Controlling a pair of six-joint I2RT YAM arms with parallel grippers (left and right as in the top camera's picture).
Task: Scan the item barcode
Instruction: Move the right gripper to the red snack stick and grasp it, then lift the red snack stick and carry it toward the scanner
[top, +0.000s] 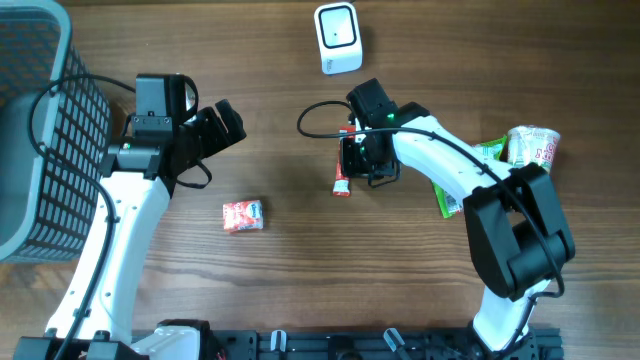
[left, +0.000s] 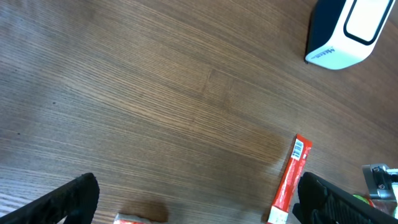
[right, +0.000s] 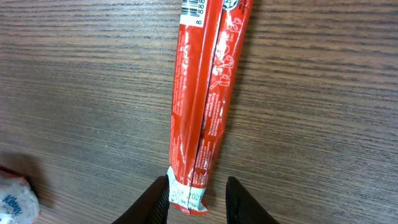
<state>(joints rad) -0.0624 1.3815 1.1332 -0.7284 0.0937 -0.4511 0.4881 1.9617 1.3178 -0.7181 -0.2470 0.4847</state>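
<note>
Risk first: right gripper (right: 198, 200) sits low over the very end of the long red foil stick packet (right: 202, 93), jaws narrow but not clamped. One fingertip (right: 159, 198) looks to be touching the pkt's crimped edge, the other has bare wood between it and the foil. If it closes like that, I'd expect the off-centre squeeze to shove the pkt sideways, or to pinch only the crimp. Thin flat pkt lying on the brown wooden table (top: 280, 280) means tips may scrape wood and slip off. An end grip also lets the long body droop or swivel, and the printed barcode (right: 193, 9) is at the far end, so it could miss the white box-shaped barcode scanner (top: 338, 38). That stands apart, further up the table. Pose: right arm reaches in from its base toward table centre, wrist pitched down, fingers straddling the pkt end along its length. Left gripper (left: 196, 186) is spread wide, empty, hovering off to the left, not involved. Small red-and-white wrapped packet (top: 242, 215) lies below it, untouched.
</note>
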